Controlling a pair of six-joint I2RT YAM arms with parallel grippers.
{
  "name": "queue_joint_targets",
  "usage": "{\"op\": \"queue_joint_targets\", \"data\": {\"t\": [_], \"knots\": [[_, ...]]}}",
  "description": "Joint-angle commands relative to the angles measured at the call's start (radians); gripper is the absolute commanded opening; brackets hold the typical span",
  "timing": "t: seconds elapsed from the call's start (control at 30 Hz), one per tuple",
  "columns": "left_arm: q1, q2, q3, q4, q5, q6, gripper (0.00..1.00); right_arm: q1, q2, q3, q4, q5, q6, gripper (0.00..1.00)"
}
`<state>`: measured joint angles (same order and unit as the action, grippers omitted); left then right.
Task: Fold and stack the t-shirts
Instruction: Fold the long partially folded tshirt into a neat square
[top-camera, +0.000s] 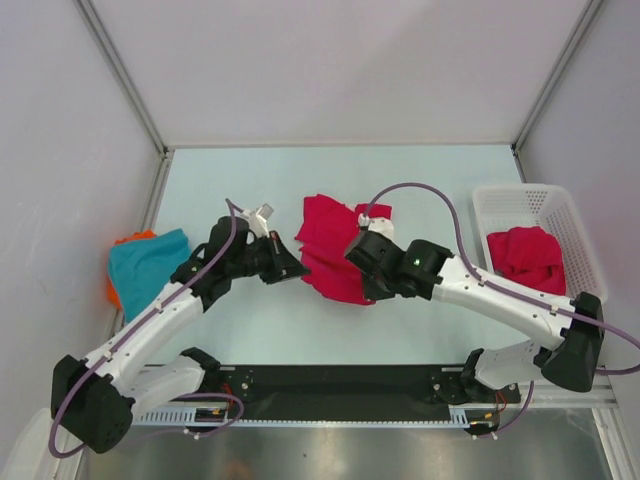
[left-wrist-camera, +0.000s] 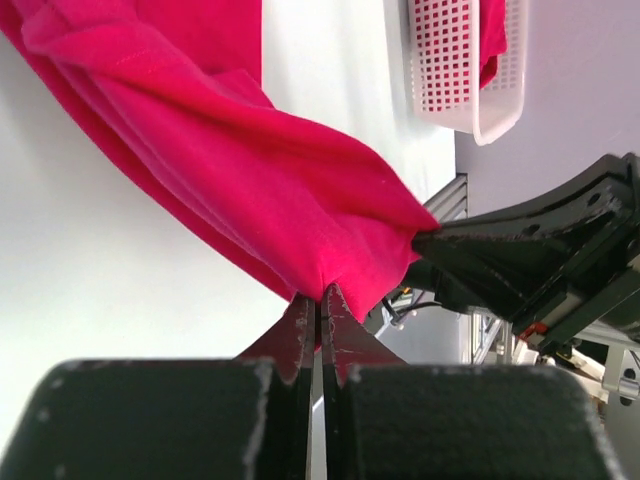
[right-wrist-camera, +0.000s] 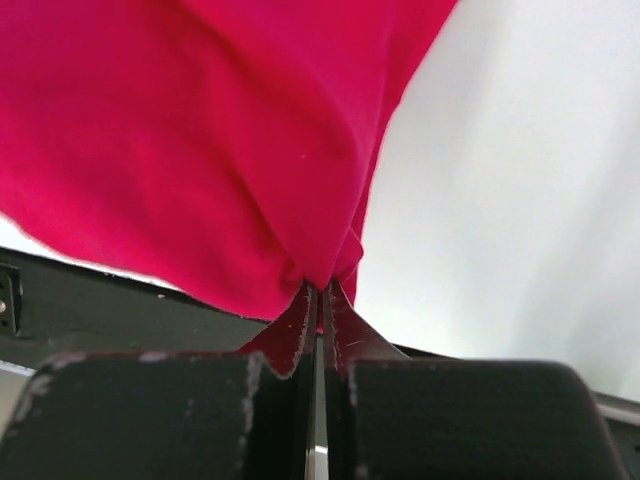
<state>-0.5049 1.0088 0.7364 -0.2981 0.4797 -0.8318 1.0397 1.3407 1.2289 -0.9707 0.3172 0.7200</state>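
A crimson t-shirt (top-camera: 328, 240) lies bunched in the middle of the table, and both grippers hold its near edge. My left gripper (top-camera: 298, 270) is shut on the cloth from the left; in the left wrist view its tips (left-wrist-camera: 320, 300) pinch a fold of the shirt (left-wrist-camera: 250, 160). My right gripper (top-camera: 368, 290) is shut on the shirt from the right, its tips (right-wrist-camera: 320, 292) biting the crimson cloth (right-wrist-camera: 200, 150). A teal t-shirt (top-camera: 150, 262) lies at the left. Another crimson t-shirt (top-camera: 526, 255) sits in the basket.
The white mesh basket (top-camera: 500, 205) stands at the right edge of the table and also shows as a basket (left-wrist-camera: 470, 90) in the left wrist view. An orange cloth edge (top-camera: 112, 290) peeks out under the teal shirt. The right arm's black body (left-wrist-camera: 530, 260) is close to my left gripper.
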Motion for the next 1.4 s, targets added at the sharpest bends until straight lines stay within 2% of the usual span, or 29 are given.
{"op": "queue_joint_targets", "data": {"t": [0.0,0.17,0.33,0.43,0.63,0.77,1.07,1.23,1.33,1.37], "knots": [[-0.004,-0.027,0.05,-0.062,0.025,-0.039,0.0,0.011,0.014,0.063,-0.109,0.072,0.045,0.0],[0.009,0.019,0.061,-0.064,0.014,-0.018,0.0,-0.015,0.061,0.075,-0.091,0.082,0.009,0.0],[0.043,0.152,0.092,-0.013,0.008,0.014,0.0,-0.105,0.141,0.101,-0.027,0.048,-0.083,0.0],[0.071,0.272,0.164,0.004,0.0,0.04,0.0,-0.184,0.21,0.159,0.006,0.028,-0.16,0.0],[0.114,0.569,0.411,-0.006,0.036,0.082,0.0,-0.326,0.386,0.344,0.029,-0.003,-0.293,0.0],[0.131,0.715,0.596,-0.033,0.046,0.085,0.0,-0.397,0.498,0.463,0.033,-0.035,-0.347,0.0],[0.177,0.942,0.842,-0.075,0.056,0.08,0.0,-0.497,0.737,0.733,0.012,-0.084,-0.429,0.0],[0.204,1.053,0.92,-0.082,0.079,0.077,0.01,-0.543,0.847,0.877,-0.009,-0.104,-0.447,0.0],[0.219,1.09,0.957,-0.081,0.109,0.076,0.24,-0.564,0.891,0.911,-0.019,-0.112,-0.453,0.01],[0.221,1.091,0.963,-0.082,0.108,0.077,0.38,-0.575,0.897,0.914,-0.02,-0.107,-0.453,0.06]]}}
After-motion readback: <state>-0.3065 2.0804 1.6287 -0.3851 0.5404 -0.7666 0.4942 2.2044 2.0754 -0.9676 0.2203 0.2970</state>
